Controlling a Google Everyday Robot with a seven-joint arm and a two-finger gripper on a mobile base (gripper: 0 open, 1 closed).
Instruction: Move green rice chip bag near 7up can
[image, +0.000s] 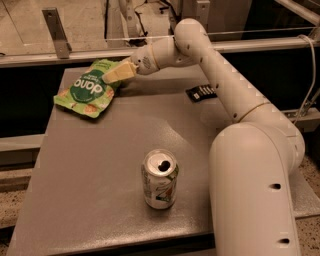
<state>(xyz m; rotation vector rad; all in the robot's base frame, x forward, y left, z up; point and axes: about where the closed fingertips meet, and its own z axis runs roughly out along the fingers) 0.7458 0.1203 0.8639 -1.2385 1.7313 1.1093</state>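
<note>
Where the grey table (100, 165) reaches its far left corner, the bag (87, 90) lies flat, face up and turned askew, so that its white "dang" lettering reads upside down from this side. It is a crinkly light-green pouch with a dark green oval at its middle and cracker pictures along its near edge. Its left corner sits at the table's left edge. Whether the pouch is sealed cannot be told.

The can (160, 179) stands upright near the front middle of the table, well apart from the bag. It is silver-white with green and red markings. Its silver top shows a dark mouth opening; nothing of its contents can be seen.

The gripper (116, 74), pale yellow at its tip, points left and slightly downward from the end of the white arm (225, 85) and meets the bag's far right corner, overlapping its top edge. Whether it is clamped on the bag or merely resting against it cannot be told.

A small black packet (201, 92) lies flat on the far right part of the table, just beside the arm's forearm and well apart from both bag and can.
</note>
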